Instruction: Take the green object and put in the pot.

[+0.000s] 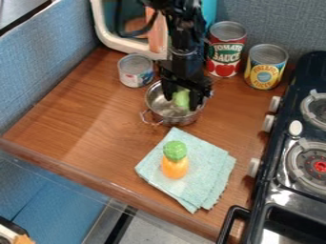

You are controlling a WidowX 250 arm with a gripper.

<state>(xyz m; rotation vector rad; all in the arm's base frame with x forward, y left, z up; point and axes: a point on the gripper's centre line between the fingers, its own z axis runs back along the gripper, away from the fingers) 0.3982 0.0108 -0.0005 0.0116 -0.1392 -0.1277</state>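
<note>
With 12 o'clock at the top of the view, the black gripper [183, 99] hangs over the metal pot [181, 121], its fingers closed around the green object [181, 97], which sits between the fingertips within the outline of the pot's rim, toward 1 o'clock. All this is above a brown wooden counter [83, 114]. From the pot, a small can [136, 72] stands between 10 and 11 o'clock, a red can [226, 50] at 1, a yellow can [265, 67] at 2. At 6 o'clock, an orange toy with a green top [174, 162] stands on a pale blue-green cloth [207, 167]. The black stove [310, 69] lies toward 3 and 4; a blue panel [45, 71] rises toward 10.
</note>
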